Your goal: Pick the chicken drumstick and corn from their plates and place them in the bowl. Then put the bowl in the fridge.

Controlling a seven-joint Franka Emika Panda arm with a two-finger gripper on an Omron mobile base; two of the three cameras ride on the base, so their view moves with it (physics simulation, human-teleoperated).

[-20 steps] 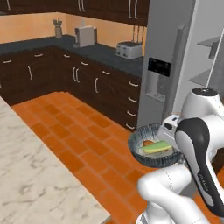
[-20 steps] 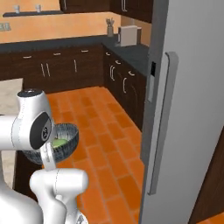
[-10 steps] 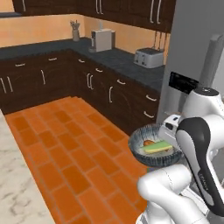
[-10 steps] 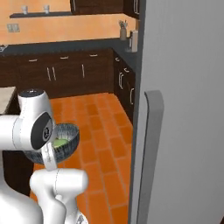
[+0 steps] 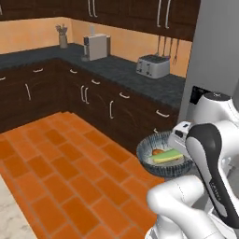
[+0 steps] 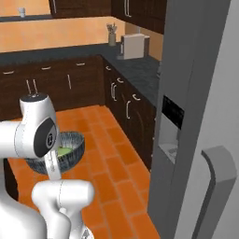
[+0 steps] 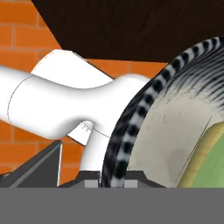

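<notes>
Orange tiled floor (image 5: 56,163) meets dark cabinets (image 5: 93,98) under black counter (image 5: 121,70).

No text, label, brand, number or sign can be read anywhere in these pictures, on the appliances, cabinets or robot.
</notes>
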